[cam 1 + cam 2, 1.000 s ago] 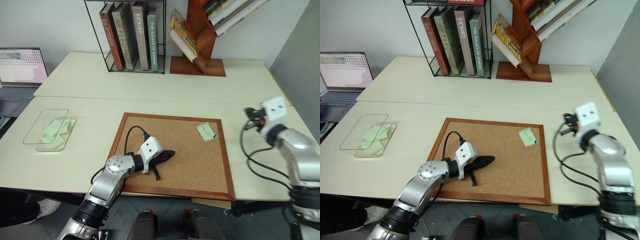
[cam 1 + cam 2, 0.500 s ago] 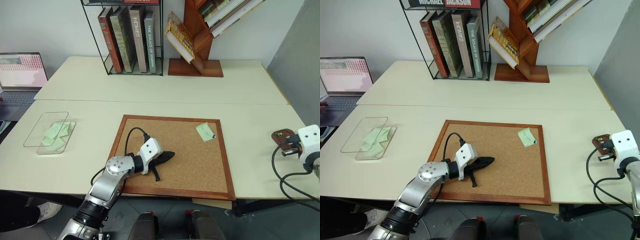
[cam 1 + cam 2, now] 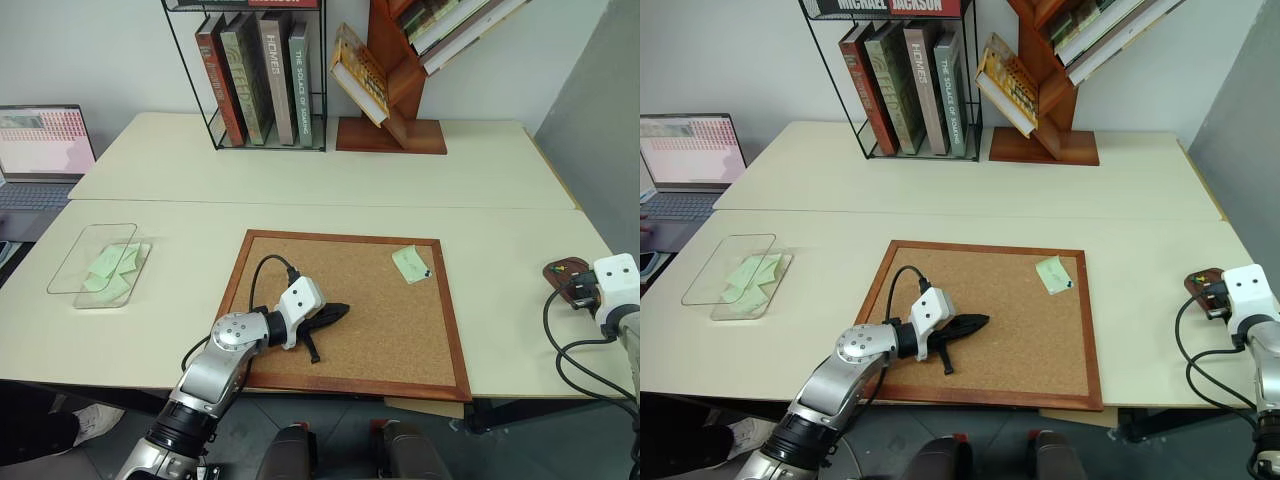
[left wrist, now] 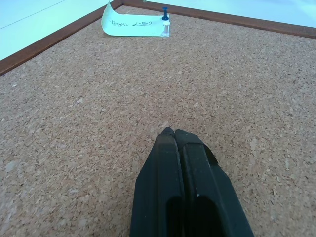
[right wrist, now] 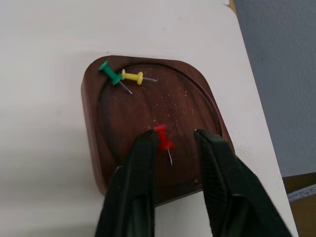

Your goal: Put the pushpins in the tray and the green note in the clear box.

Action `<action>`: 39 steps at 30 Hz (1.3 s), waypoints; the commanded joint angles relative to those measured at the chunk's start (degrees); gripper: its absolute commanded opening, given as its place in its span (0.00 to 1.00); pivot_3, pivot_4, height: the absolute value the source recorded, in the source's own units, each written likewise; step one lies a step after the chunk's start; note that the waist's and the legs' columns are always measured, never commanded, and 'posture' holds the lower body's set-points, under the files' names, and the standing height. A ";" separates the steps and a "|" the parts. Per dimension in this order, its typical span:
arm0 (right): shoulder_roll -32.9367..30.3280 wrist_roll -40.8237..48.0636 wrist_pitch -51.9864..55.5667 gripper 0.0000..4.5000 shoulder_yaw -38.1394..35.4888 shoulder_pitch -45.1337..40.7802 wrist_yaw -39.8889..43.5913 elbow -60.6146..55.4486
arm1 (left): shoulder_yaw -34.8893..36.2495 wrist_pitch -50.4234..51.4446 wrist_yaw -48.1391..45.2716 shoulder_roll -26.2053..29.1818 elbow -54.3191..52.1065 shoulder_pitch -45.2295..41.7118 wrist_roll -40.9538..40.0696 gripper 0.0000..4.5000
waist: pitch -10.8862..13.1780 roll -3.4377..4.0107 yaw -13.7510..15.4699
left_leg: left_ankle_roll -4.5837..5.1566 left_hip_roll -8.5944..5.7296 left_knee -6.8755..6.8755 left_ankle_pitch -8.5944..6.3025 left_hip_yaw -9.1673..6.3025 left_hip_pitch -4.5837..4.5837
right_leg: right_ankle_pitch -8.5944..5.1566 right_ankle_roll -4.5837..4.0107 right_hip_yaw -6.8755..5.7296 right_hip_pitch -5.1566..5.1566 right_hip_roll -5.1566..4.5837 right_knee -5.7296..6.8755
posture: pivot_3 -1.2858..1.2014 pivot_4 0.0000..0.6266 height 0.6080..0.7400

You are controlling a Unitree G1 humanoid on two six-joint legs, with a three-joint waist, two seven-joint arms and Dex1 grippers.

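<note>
The pale green note (image 3: 409, 263) lies at the far right corner of the cork board (image 3: 370, 330), held by a dark pushpin (image 3: 427, 272). The left wrist view shows that note (image 4: 133, 23) and blue-headed pushpin (image 4: 165, 11) ahead of my left gripper (image 4: 173, 133), which rests shut and empty on the cork. The dark brown tray (image 5: 148, 106) sits near the table's right edge. My right gripper (image 5: 175, 134) hovers open just above it. A red pushpin (image 5: 163, 138) sits between the fingers, close to one finger. The clear box (image 3: 95, 265) stands at the left.
A green pushpin (image 5: 111, 74) and a yellow one (image 5: 133, 77) lie in the tray's far corner. Several green notes lie in the clear box. A wire book rack (image 3: 260, 75) and a wooden shelf (image 3: 390, 80) stand at the back. A laptop (image 3: 40, 140) sits far left.
My right arm has swung out to the right and come down over the tray. The left arm has stayed put on the cork board. The head view shifted slightly.
</note>
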 commanded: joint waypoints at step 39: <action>17.18 10.14 -6.22 0.78 18.37 -1.55 11.52 -18.41 | -1.14 0.93 -1.55 1.60 1.24 0.84 1.26 0.00 | -0.04 0.07 -0.02 | 0.00 0.12 -0.03 0.00 -0.09 -0.01 | -0.03 -0.05 -0.05 -0.04 0.06 0.00 | 0.52 0.24 1.00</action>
